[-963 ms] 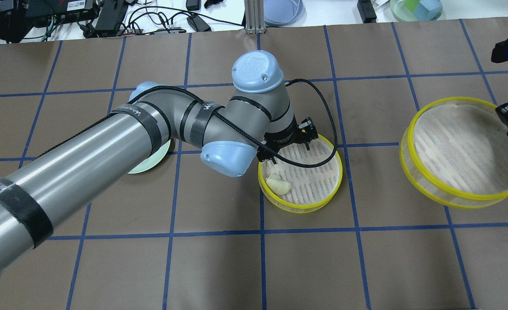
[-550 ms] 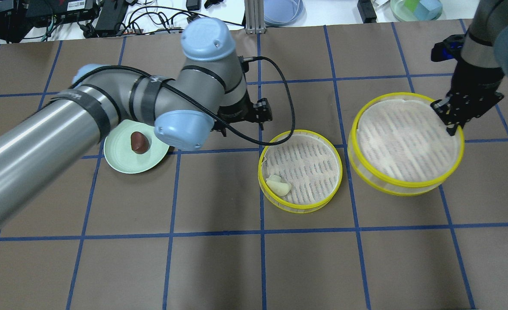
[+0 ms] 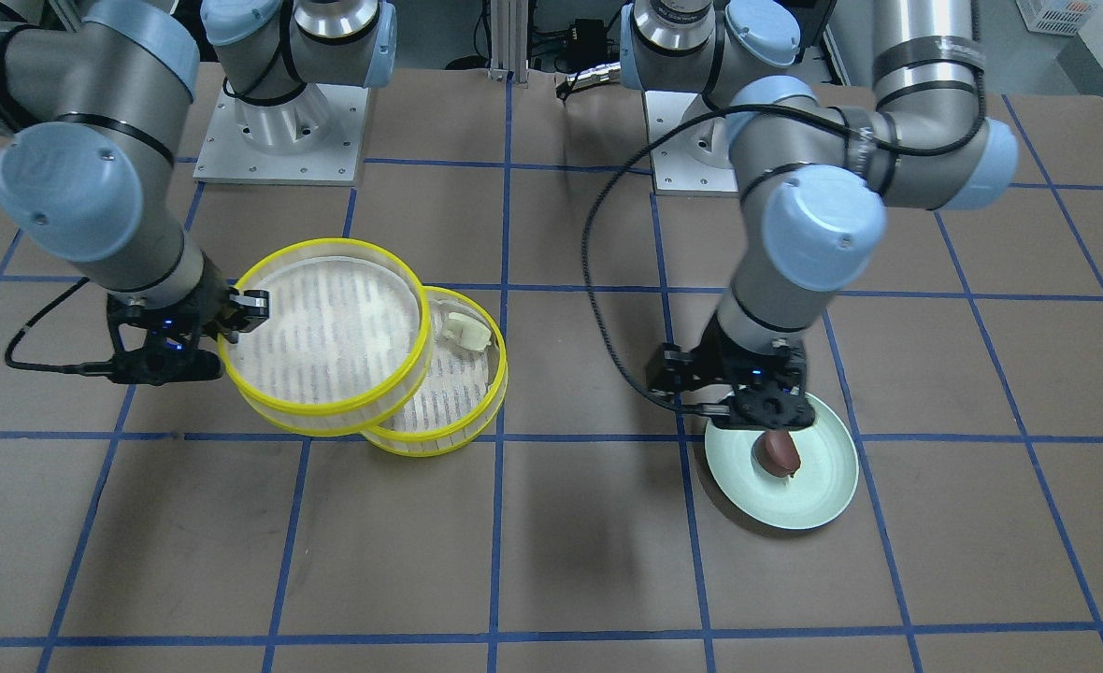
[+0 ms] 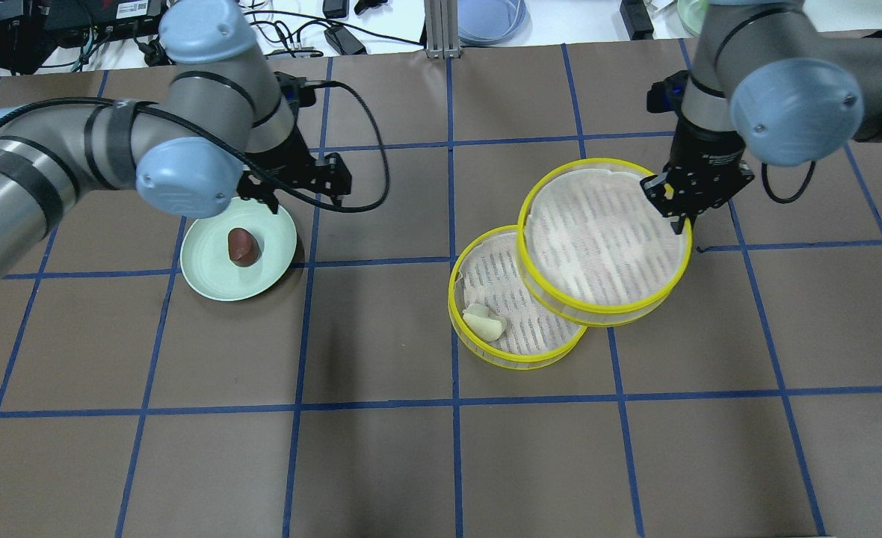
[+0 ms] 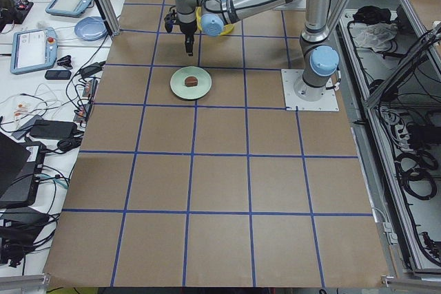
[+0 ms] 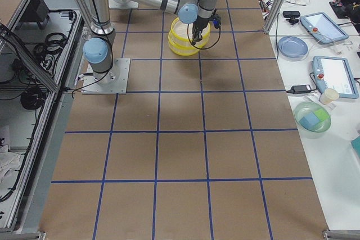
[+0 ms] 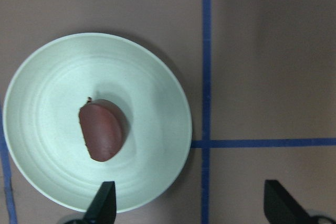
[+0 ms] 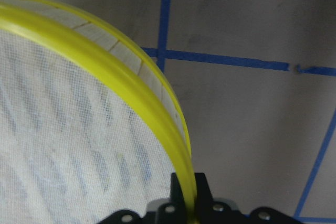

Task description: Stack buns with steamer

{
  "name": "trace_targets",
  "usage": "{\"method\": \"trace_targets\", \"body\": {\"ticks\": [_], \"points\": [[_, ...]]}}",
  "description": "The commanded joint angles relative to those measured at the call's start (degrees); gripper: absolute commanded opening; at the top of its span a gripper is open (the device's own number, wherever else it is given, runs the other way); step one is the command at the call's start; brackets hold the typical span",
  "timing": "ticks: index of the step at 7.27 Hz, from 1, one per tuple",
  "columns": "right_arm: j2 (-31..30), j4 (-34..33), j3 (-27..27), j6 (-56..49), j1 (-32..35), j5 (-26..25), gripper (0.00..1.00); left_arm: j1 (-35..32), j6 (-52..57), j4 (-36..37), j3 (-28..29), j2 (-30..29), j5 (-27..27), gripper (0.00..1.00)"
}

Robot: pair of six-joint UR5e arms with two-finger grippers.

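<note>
One steamer tray [image 4: 516,360] rests on the table with the cream-white bun [image 4: 483,323] at its near-left edge; the bun also shows in the front view [image 3: 467,329]. My right gripper [image 4: 679,215] is shut on the yellow rim of the second steamer tray [image 4: 598,239] and holds it raised, partly overlapping the lower tray's far-right side. The pinched rim shows in the right wrist view [image 8: 184,182]. The dark reddish-brown bun [image 4: 241,246] lies on the pale green plate [image 4: 209,280]. My left gripper [image 7: 191,208] is open and empty, above the plate's far-right edge.
Brown paper with a blue tape grid covers the table. Cables and a blue dish [image 4: 489,19] lie beyond the far edge. The arm bases [image 3: 280,131] stand at the robot's side.
My left arm swung left, from over the lower tray to above the green plate. My right arm carried the held tray leftward until it overlaps the lower tray.
</note>
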Motion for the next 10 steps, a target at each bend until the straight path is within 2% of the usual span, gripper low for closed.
{"method": "trace_targets", "body": {"ticks": [1, 3, 8, 9, 10], "points": [[1.22, -1.48, 0.65, 0.86, 4.14, 0.41, 0.00, 3.82, 3.30, 0.56, -0.53, -2.82, 0.11, 1.00], [1.31, -9.53, 5.47, 0.95, 4.41, -0.12, 0.00, 3.90, 3.65, 5.27, -0.53, -6.42, 0.02, 0.98], [2.11, -9.84, 5.93, 1.83, 4.59, -0.29, 0.00, 4.34, 3.91, 7.41, -1.31, -10.65, -0.07, 0.97], [2.28, -9.93, 5.85, 1.74, 4.59, -0.21, 0.00, 4.43, 4.09, 7.50, -1.40, -10.74, -0.07, 0.60], [2.37, -9.93, 5.84, 2.44, 4.59, -0.03, 0.00, 4.43, 4.26, 7.41, -1.67, -10.74, 0.02, 0.36]]}}
